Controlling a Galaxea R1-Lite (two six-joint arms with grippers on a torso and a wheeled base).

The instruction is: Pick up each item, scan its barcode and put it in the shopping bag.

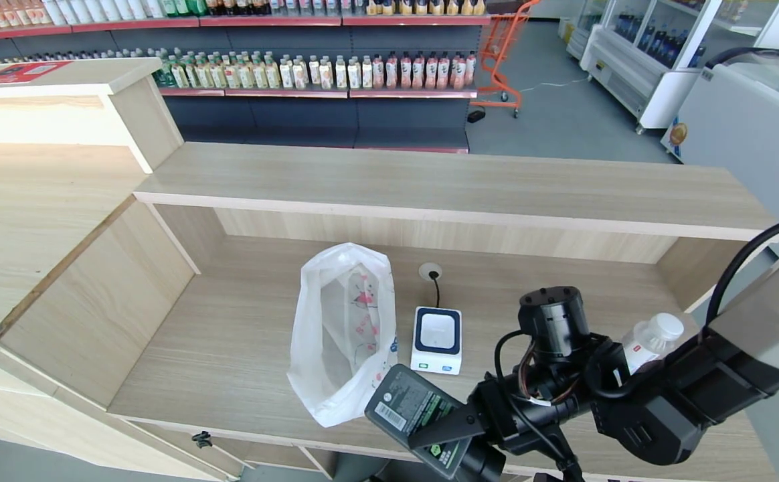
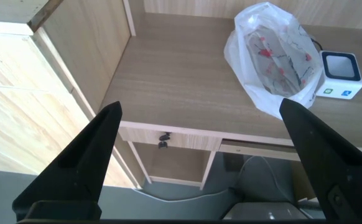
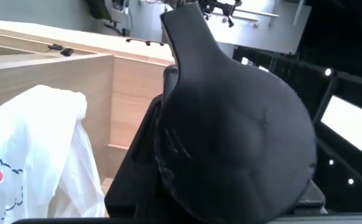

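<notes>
CHECKOUT TRIAL: At a pale wooden table, the robot's right pincer clamps a flat dark-grey pack above the near edge. The pack's long axis runs from 10 to 4 o'clock, and its white barcode label faces up. The white square scanner sits close by at 12 o'clock from the pack. The white plastic shopping bag stands open-mouthed at 10 o'clock, just beside the scanner. The label will likely need turning down toward the scanner's upward window. The left pincer hangs wide and empty off the table's near edge, the farther arm. A white capped bottle waits at 2 o'clock.
</notes>
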